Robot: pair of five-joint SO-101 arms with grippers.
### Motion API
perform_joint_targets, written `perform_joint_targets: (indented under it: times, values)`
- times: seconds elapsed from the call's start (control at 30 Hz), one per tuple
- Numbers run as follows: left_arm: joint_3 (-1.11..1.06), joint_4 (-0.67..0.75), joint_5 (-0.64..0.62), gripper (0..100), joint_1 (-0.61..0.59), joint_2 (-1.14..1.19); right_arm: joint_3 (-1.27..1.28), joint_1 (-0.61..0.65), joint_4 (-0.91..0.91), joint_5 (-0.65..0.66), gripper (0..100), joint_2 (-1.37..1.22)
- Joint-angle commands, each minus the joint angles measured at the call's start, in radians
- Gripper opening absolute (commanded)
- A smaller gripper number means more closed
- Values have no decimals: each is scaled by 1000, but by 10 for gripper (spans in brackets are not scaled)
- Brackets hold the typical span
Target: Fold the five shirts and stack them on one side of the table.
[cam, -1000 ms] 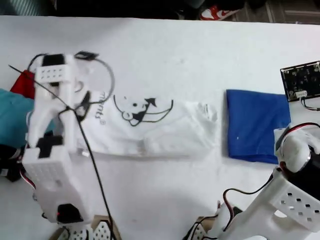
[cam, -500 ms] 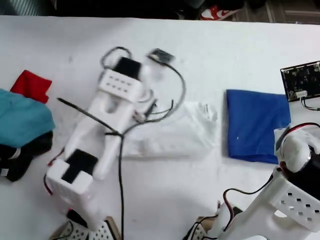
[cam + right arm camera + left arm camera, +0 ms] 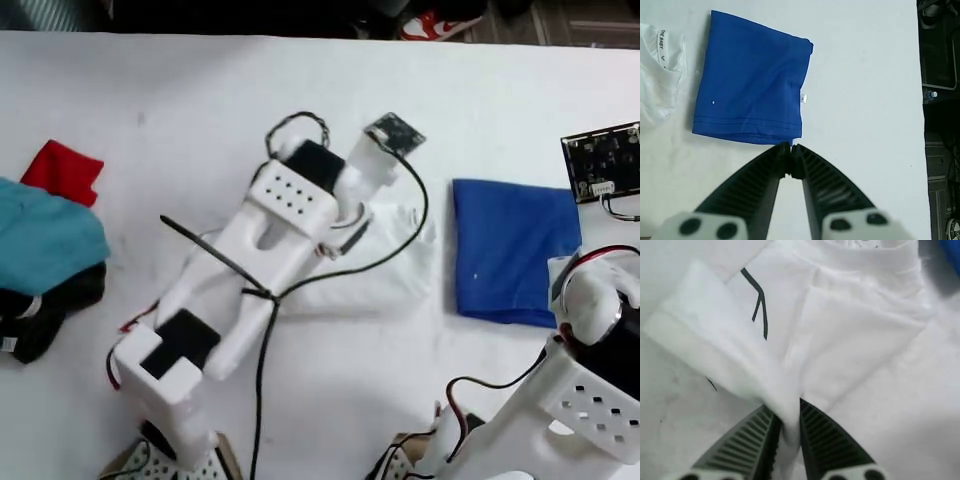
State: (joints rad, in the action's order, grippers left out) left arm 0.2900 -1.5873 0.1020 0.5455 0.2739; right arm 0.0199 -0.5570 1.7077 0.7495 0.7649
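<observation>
Left gripper [image 3: 788, 415] pinched shut on a doubled edge of the white shirt [image 3: 855, 340], raised mid-table, likely to draw a fold over; black cable [image 3: 262, 380] trailing across the cloth, a possible snag; just beside, folded blue shirt [image 3: 515, 250], right gripper [image 3: 790, 152] closed and empty at its near edge; farthest, heap of shirts [image 3: 45, 240] unfolded at the opposite table edge.

Bright even light, faint soft shadows, whites overexposed
</observation>
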Motion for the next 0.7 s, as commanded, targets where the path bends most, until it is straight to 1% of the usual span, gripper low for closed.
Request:
perform_joint_targets:
  times: [0.0,0.2,0.3,0.37,0.53,0.6,0.67]
  values:
    - [44,55,-60,23,39,-58,-35,-8,2,2,18,13]
    - [38,140,-80,23,79,-53,-34,-8,2,3,18,13]
    - [52,170,-98,23,88,-10,-34,-8,2,5,18,13]
    - [84,173,-127,23,87,38,-34,-8,2,5,18,13]
    - [212,137,-135,37,90,142,-34,-8,2,5,18,13]
    - [275,98,-135,100,88,171,-34,-8,4,5,18,13]
    - [330,55,-138,212,88,188,-34,-8,4,3,18,13]
